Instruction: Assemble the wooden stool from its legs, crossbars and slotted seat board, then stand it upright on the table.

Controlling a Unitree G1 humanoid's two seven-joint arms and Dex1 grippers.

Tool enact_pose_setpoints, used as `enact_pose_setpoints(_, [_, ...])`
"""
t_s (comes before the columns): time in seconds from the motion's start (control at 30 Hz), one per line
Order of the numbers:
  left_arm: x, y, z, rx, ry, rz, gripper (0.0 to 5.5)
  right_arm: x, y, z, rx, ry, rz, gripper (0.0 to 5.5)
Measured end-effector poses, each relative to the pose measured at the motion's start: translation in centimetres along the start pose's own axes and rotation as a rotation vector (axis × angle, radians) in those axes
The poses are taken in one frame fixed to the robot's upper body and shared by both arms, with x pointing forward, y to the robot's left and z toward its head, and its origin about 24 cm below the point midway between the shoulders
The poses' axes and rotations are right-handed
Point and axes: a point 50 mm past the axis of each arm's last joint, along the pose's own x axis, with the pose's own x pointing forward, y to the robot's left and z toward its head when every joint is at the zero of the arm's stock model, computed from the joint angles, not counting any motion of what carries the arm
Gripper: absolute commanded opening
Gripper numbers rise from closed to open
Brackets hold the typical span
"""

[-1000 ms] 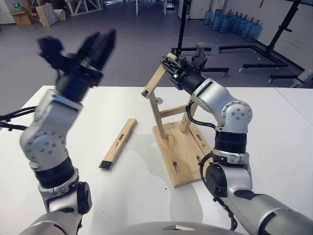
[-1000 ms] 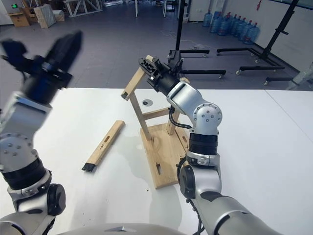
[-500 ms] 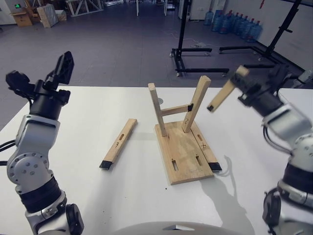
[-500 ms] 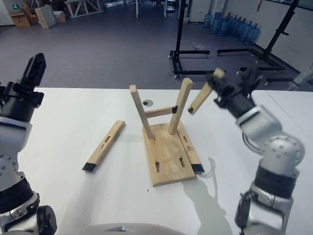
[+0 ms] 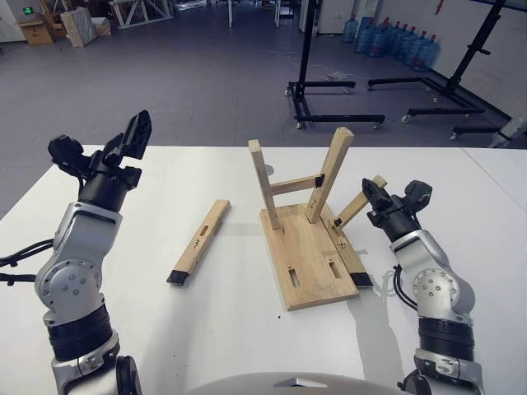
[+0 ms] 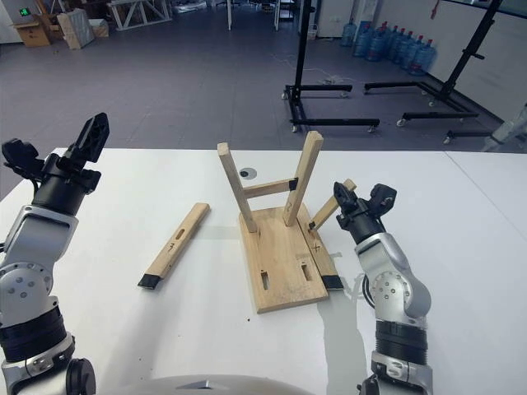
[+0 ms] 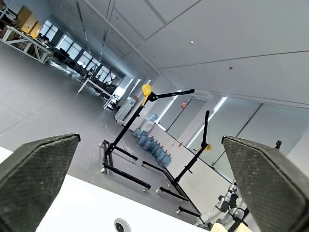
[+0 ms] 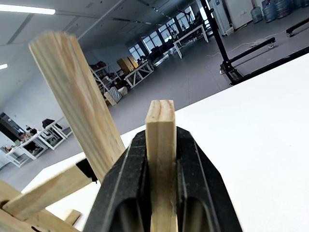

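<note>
The right gripper (image 5: 385,206) has swung down from its raised position. Its jaws clamp a crossbar (image 5: 356,207), whose lower end is now near the right edge of the seat board (image 5: 306,267), flat on the table (image 5: 206,329). Judged ready for insertion. The left gripper (image 5: 100,150) is raised, jaws wide.

Both head eyes look forward and down over the table (image 5: 247,329), sharing one scene. The left wrist camera apparently tilts ceilingward; the right sits close against a leg (image 8: 161,159).
</note>
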Motion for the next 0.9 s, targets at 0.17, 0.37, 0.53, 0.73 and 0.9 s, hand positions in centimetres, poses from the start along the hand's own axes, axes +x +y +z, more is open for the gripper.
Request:
enact_pose_setpoints(0.17, [-0.2, 0.2, -0.5, -0.008, 0.011, 0.002, 5.4, -1.0, -1.2, -1.3, -0.048, 0.036, -0.026, 0.39])
enact_pose_setpoints(0.37, [-0.2, 0.3, -0.4, -0.011, 0.001, -0.004, 5.4, -1.0, -1.4, -1.5, -0.055, 0.016, -0.019, 0.39])
enact_pose_setpoints(0.53, [-0.2, 0.3, -0.5, -0.012, 0.003, -0.005, 5.4, -0.5, -1.3, -1.6, -0.034, 0.015, -0.022, 0.39])
enact_pose_setpoints(0.73, [-0.1, 0.2, -0.6, -0.013, 0.008, -0.014, 5.4, -0.1, -1.1, -2.0, -0.04, 0.014, -0.01, 0.39])
enact_pose_setpoints(0.9, [-0.1, 0.2, -0.7, -0.006, 0.011, -0.014, 5.4, -0.1, -1.4, -2.2, -0.067, 0.004, -0.013, 0.39])
